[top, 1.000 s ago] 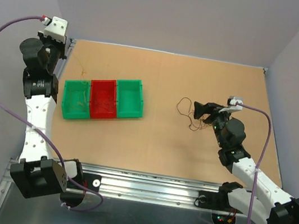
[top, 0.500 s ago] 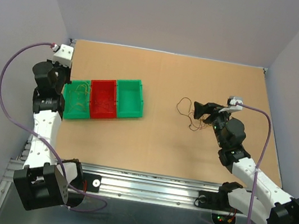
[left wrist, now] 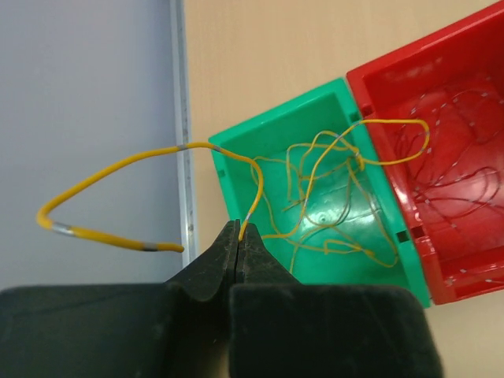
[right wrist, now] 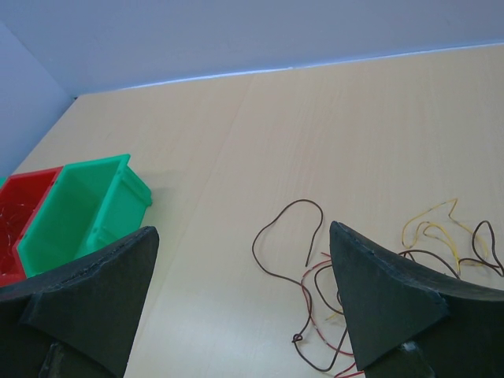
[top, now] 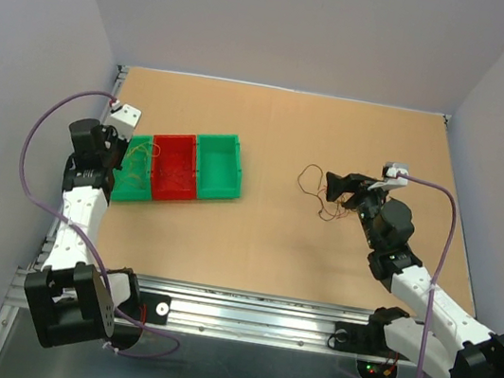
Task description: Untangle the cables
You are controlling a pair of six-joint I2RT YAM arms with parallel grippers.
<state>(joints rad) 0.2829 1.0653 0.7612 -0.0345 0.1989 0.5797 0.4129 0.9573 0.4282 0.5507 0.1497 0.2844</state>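
No readable text, labels or numbers anywhere.

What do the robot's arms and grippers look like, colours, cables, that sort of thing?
The left arm and right arm have white links with black joints and black bases. A purple cable loops along each to a small white wrist module. The left gripper and right gripper have matte black, wedge-shaped fingers.
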